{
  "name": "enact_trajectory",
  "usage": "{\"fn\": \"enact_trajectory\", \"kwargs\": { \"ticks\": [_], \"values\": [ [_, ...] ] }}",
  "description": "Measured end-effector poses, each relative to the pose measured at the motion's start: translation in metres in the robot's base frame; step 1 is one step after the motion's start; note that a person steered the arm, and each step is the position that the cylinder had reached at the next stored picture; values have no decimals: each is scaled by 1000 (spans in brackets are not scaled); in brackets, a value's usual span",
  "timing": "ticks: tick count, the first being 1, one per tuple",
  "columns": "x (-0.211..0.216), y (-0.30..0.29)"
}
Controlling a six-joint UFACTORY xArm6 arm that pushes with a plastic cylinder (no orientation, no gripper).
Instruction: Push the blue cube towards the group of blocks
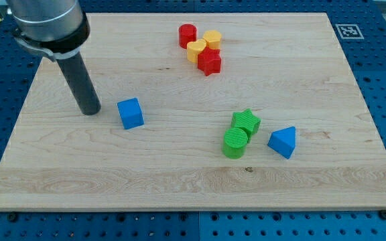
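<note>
Resting just left of one blue cube (131, 113), my tip (90, 112), holding nothing.

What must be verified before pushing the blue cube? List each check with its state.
1. My tip is on the board, left of the blue cube: ok.
2. Tip touching the cube: not ok, a gap remains.
3. Group in view: red cylinder, yellow blocks and red star toward the view's top: ok.
4. Tip lined up behind the cube for that group: not ok, it would push rightward.
5. Green blocks and blue pyramid clear of that path: ok.
</note>
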State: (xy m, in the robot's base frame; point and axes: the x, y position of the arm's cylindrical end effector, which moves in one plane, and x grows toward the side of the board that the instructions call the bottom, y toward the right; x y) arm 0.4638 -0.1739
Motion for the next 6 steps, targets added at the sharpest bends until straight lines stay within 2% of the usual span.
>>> {"fn": "enact_trajectory", "kwargs": {
  "ticks": [3,6],
  "values": [
    [3,53],
    [13,63]
  ]
}}
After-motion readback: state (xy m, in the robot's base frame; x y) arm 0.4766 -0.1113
